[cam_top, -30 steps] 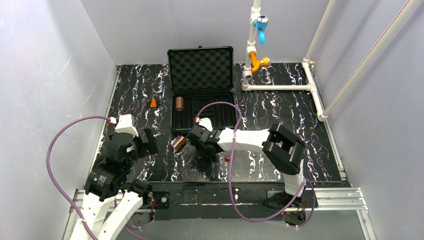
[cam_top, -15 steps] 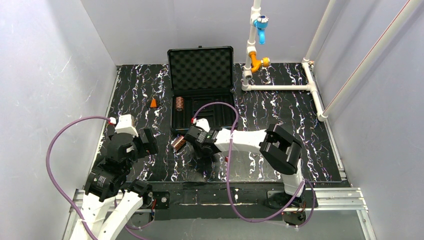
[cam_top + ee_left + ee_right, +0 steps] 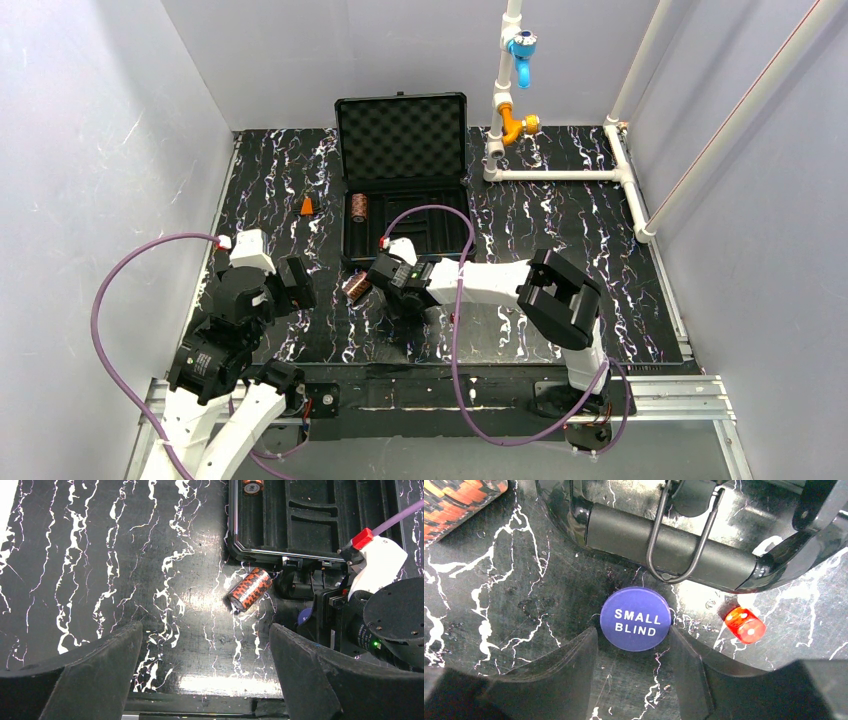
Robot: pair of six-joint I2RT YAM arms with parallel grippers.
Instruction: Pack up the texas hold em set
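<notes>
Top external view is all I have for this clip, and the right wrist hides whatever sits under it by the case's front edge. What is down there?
Observer: A blue disc printed SMALL BLIND lies flat on the table, between the right fingers.
Operator: Is it gripped?
Observer: No. The fingers are spread open, one close on each side of the disc's near edge. I cannot tell if they touch it.
Operator: Is the red speck beside the wrist a die?
Observer: Yes, a red die with white pips, on the table just in front of the case handle.
</notes>
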